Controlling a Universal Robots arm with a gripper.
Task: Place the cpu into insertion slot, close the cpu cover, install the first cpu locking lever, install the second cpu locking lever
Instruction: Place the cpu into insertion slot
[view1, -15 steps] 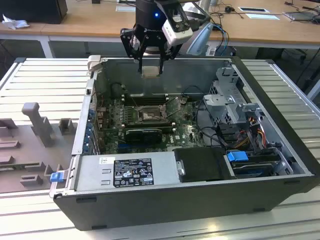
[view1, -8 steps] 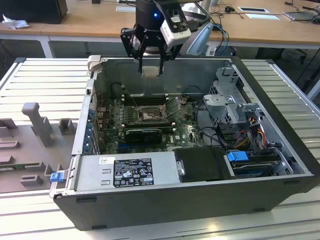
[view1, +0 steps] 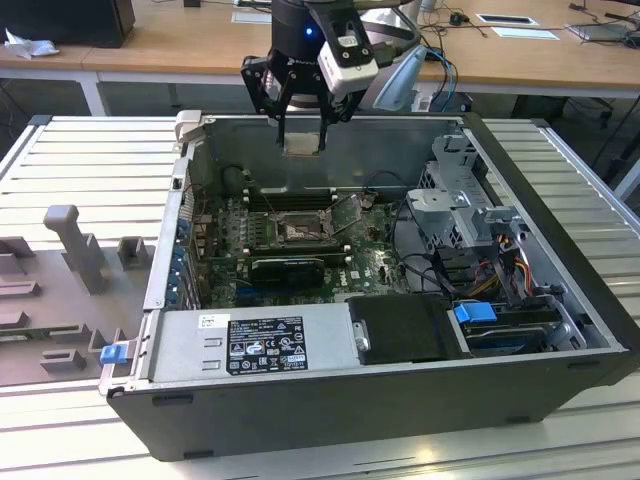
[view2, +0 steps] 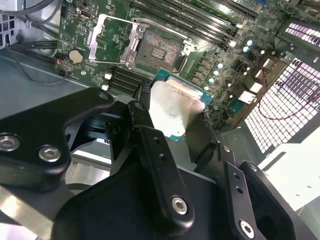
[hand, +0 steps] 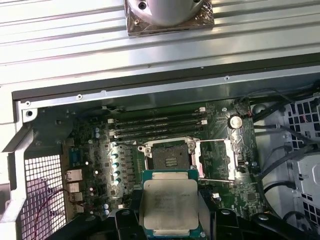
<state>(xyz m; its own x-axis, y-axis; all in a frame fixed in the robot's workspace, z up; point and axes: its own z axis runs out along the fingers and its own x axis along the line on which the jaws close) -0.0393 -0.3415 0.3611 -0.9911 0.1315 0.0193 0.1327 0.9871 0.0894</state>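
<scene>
My gripper (view1: 302, 146) hangs over the far side of the open computer case, shut on the cpu (view1: 302, 142). The cpu is a flat silver-grey square chip, seen between the black fingers in both wrist views (hand: 169, 202) (view2: 175, 107). It is held well above the green motherboard (view1: 370, 265). The insertion slot (hand: 170, 159) (view2: 160, 52) (view1: 297, 230) lies bare with its dark centre exposed. The cpu cover (hand: 216, 160) (view2: 112, 40) is swung open to one side of the slot. Thin wire levers stand loose beside it.
Long black memory slots (view1: 290, 198) run just behind the socket. The power supply (view1: 250, 345) and a black drive cover (view1: 400, 330) fill the case's near side. A drive cage (view1: 460, 200) and cables sit at the exterior view's right. Grey fixtures (view1: 75, 250) stand outside the case.
</scene>
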